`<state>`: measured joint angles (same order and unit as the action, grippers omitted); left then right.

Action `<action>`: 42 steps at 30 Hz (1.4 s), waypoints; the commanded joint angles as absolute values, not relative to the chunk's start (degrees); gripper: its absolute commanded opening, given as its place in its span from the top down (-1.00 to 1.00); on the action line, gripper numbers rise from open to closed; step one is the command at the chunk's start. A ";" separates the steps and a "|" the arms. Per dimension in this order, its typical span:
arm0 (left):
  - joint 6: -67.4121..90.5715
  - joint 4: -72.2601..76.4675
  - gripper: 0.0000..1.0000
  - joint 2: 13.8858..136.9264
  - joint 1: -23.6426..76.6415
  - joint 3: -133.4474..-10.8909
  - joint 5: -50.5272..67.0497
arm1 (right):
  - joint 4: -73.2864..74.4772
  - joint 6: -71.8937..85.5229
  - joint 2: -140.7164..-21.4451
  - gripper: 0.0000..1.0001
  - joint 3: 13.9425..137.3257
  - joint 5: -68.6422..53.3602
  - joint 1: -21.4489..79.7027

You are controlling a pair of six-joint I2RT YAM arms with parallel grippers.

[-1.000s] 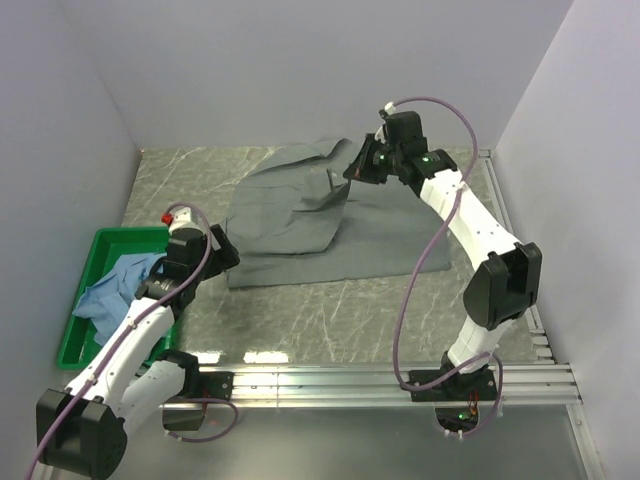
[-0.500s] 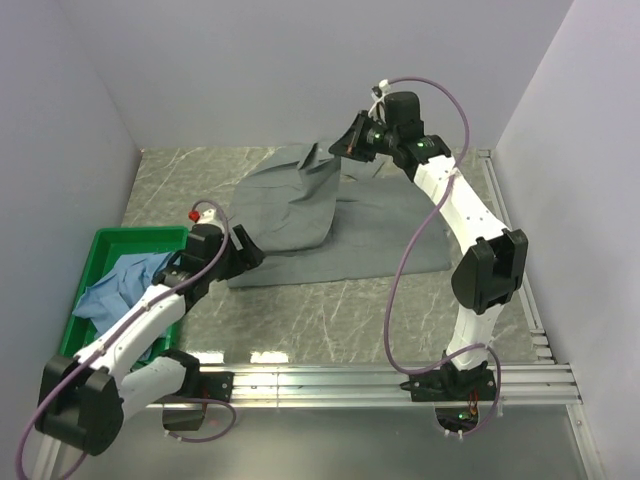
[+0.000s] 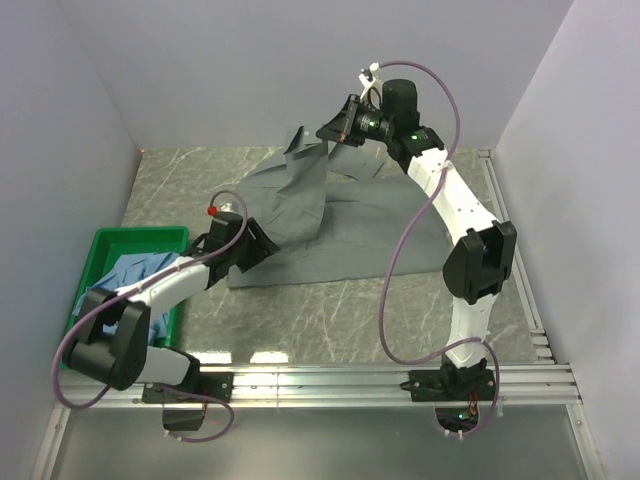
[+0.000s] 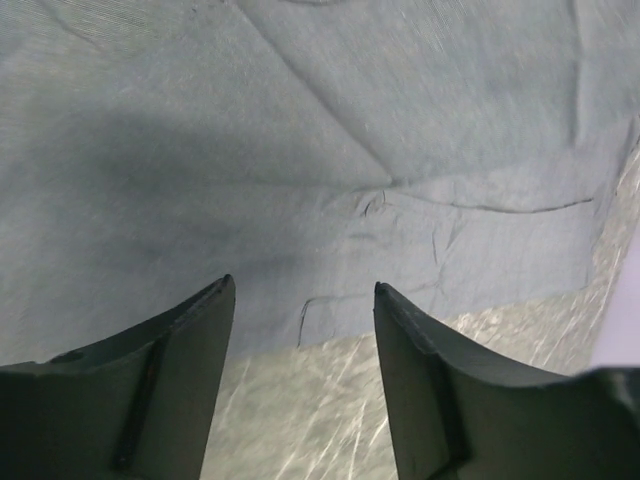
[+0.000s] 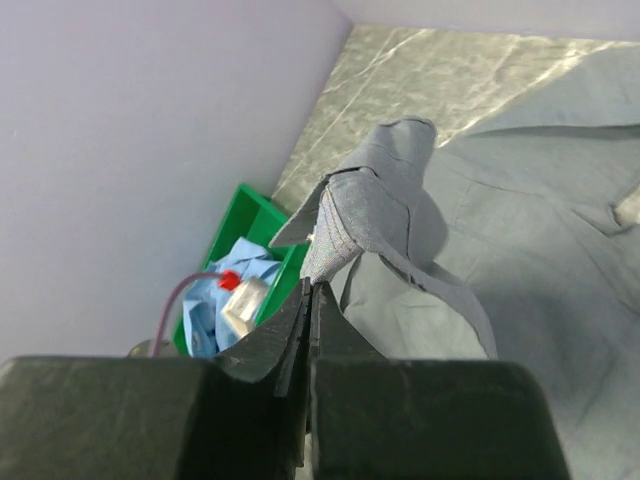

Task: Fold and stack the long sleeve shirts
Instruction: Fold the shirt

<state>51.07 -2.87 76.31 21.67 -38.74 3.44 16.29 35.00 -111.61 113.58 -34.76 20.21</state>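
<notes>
Right gripper [image 3: 335,130] first: in the top view we see it at upper centre, clamped on a fold of the grey-green shirt [image 3: 370,225]. It holds a limp peak of soft cloth above the rest, which lies spread and creased across the middle of the glossy, marble-patterned table [image 3: 330,310]. The left gripper [image 3: 262,250] sits low at the shirt's lower-left corner. At the left edge we find a green plastic bin [image 3: 110,238], rectangular and shallow, with the light blue shirt [image 3: 125,275] crumpled inside it.

From the left wrist we see the left gripper [image 4: 300,290] with its dark fingers [image 4: 190,330] parted and nothing between them. Above them is the matte woven shirt [image 4: 300,150], and its hem crosses the table [image 4: 330,400].

From the right wrist we see the right gripper [image 5: 310,290] with its jaws pressed together on a stitched edge of the shirt [image 5: 520,230]. The bin [image 5: 255,205] lies at centre-left, the blue shirt [image 5: 205,310] bunched in it.
</notes>
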 commanded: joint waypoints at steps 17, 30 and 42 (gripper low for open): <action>60.73 4.74 -0.06 95.62 22.24 -52.56 1.06 | 16.17 26.46 -112.41 1.00 119.53 -44.91 21.00; 66.79 6.77 -0.01 95.80 22.15 -50.01 -6.06 | 20.56 21.80 -110.83 1.00 117.51 -46.23 21.53; 69.78 4.92 0.03 99.31 21.97 -51.24 -7.38 | 26.36 15.56 -108.19 1.00 115.93 -46.67 21.71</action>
<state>67.24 4.95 98.37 21.93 -50.11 -5.19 25.23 18.26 -112.51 115.13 -45.50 21.28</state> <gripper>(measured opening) 0.490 0.008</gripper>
